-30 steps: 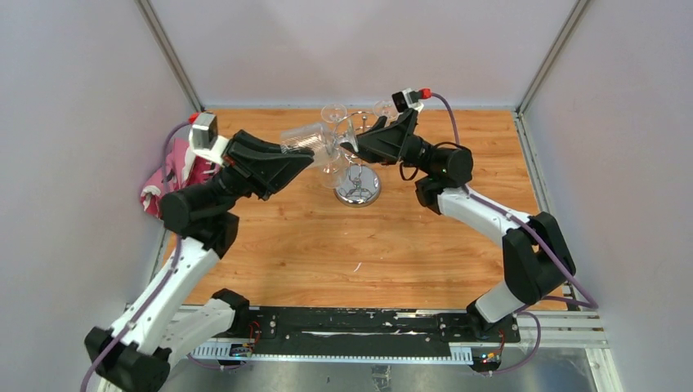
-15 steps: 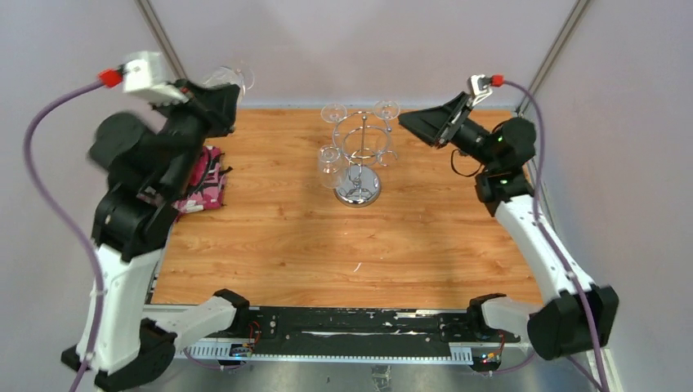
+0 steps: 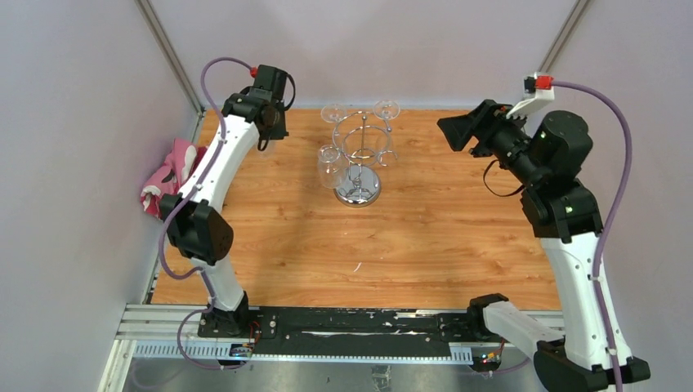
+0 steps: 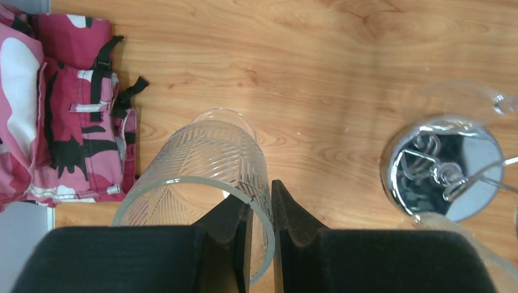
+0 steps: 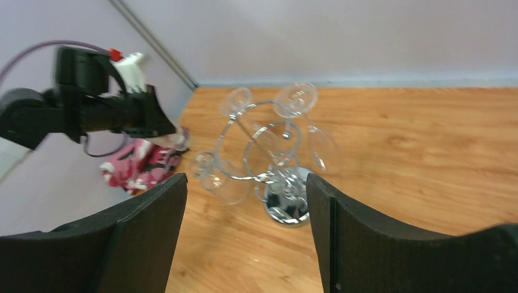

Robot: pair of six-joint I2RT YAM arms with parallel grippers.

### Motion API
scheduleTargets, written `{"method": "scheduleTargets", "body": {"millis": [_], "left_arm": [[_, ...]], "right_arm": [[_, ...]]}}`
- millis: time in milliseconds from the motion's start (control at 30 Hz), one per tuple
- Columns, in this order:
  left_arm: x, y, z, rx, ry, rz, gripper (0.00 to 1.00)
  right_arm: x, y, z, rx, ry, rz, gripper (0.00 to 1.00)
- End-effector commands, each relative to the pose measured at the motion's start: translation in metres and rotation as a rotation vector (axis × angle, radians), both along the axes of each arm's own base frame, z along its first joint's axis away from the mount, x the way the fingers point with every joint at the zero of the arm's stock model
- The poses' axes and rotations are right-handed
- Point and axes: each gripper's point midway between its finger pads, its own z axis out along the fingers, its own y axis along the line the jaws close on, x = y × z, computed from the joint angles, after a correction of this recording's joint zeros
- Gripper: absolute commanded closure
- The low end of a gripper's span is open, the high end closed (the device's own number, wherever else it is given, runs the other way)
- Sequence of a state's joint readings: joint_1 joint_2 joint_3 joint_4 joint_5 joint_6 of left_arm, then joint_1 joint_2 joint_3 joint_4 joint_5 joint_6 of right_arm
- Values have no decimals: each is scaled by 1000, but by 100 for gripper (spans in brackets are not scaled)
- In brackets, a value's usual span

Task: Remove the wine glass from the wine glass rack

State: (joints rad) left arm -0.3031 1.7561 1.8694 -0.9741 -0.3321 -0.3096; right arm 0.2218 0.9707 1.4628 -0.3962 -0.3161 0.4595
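The chrome wine glass rack [image 3: 359, 151] stands on its mirror base [image 3: 357, 189] at the back middle of the table, with three clear glasses hanging from it, one of them at its left side [image 3: 329, 166]. My left gripper [image 4: 261, 195] is shut on the rim of a clear cut-pattern wine glass [image 4: 201, 171], one finger inside and one outside, above the wood left of the rack base [image 4: 440, 168]. Its stem is hidden. In the top view this gripper [image 3: 272, 122] is at the back left. My right gripper [image 3: 454, 131] hangs open and empty right of the rack [image 5: 275, 152].
A pink camouflage cloth [image 3: 167, 175] lies at the table's left edge and also shows in the left wrist view [image 4: 55, 110]. Grey walls and metal corner posts close in the back and sides. A black rail runs along the near edge [image 3: 351, 322].
Both grippers were at the rack a second ago. The left arm carried the glass away to the far left, then swung to the back left. The right arm drew back to the right.
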Motion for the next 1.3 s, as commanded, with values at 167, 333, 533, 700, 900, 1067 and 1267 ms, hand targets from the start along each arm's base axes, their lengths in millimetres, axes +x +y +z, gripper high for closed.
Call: {"method": "scheduleTargets", "body": {"millis": [167,333,533,700,900,1067,1267], "left_arm": [[63,11,-26,-87,10,-3,100],[83,26,-66,-119,68,20,100],[90,39,-105,-135,144,47,100],[93,40,-123,-134,175,43,100],[92,45,-142,-119,214,63,100],[87,48,-152,-109,239,71,98],[82,49,-150,-105,243,76,76]], "right_arm": [[29,-26,-60,-155,147,-131,24],[34,-28,-66,-152,150,-145,24],[40,-25,-71,-132,157,-138,25],[43,-22,-75,-123,159,-128,25],[44,-21,-77,-116,158,-121,25],[44,-21,-76,-114,155,-123,25],[44,-20,-76,-109,151,-115,26]]}}
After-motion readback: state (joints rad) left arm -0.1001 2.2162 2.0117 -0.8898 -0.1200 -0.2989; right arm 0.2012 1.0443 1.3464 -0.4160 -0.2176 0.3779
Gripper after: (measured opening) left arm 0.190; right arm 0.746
